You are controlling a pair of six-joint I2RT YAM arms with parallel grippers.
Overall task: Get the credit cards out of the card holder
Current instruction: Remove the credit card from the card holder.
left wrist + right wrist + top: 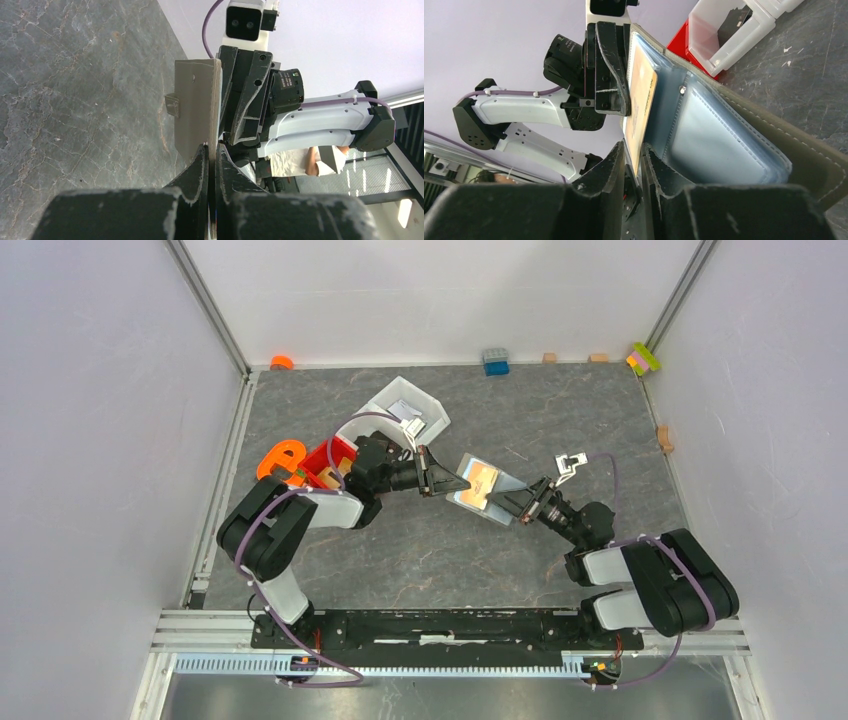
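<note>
Seemingly, credit card (640,95) within right claw (634,159).

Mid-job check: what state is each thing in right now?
card holder: open, held above the table.
credit card: sticking out of the holder.
left gripper: shut on card holder.
right gripper: part open around credit card.
white bin: upright, something inside.
red bin: upright.

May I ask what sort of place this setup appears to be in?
Probably a robotics lab test cell: a left arm and a right arm bolted to a rail, holding a card holder between them; plain white panels in metal framing around the table; bins and toy blocks as props.
</note>
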